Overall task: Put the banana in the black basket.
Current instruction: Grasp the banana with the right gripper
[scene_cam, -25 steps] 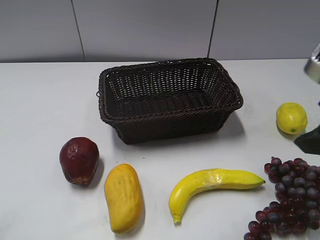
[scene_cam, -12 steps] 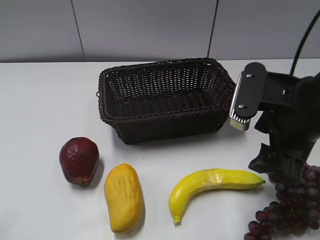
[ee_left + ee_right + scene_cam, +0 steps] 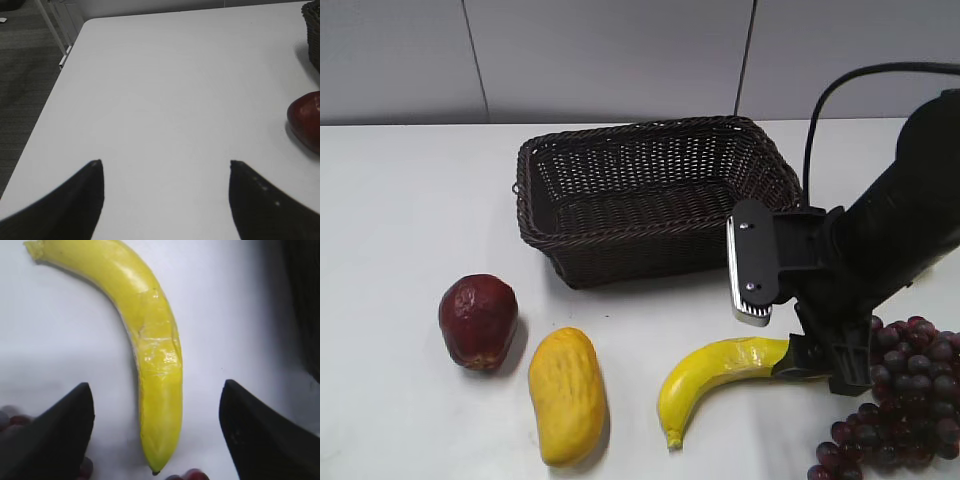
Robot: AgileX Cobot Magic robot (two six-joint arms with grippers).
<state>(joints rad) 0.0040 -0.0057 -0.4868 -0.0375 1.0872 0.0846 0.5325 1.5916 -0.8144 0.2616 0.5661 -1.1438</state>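
Note:
The banana [image 3: 715, 375] lies on the white table in front of the black basket [image 3: 655, 195], stem end toward the front. In the right wrist view the banana [image 3: 150, 345] runs between my open right jaws, its dark tip near the bottom. My right gripper [image 3: 157, 387] is open and straddles the banana's tip end without touching it. In the exterior view the right gripper [image 3: 815, 360] hangs over that end and hides it. My left gripper [image 3: 165, 162] is open and empty over bare table, out of the exterior view.
A yellow-orange mango-like fruit [image 3: 567, 395] and a dark red fruit [image 3: 478, 320] lie left of the banana; the red fruit also shows in the left wrist view [image 3: 306, 120]. Purple grapes [image 3: 900, 400] lie right beside the right gripper.
My right arm has come in from the right edge and moved left and down over the banana's tip end. The lemon seen earlier is now hidden behind the arm. The fruit has not moved.

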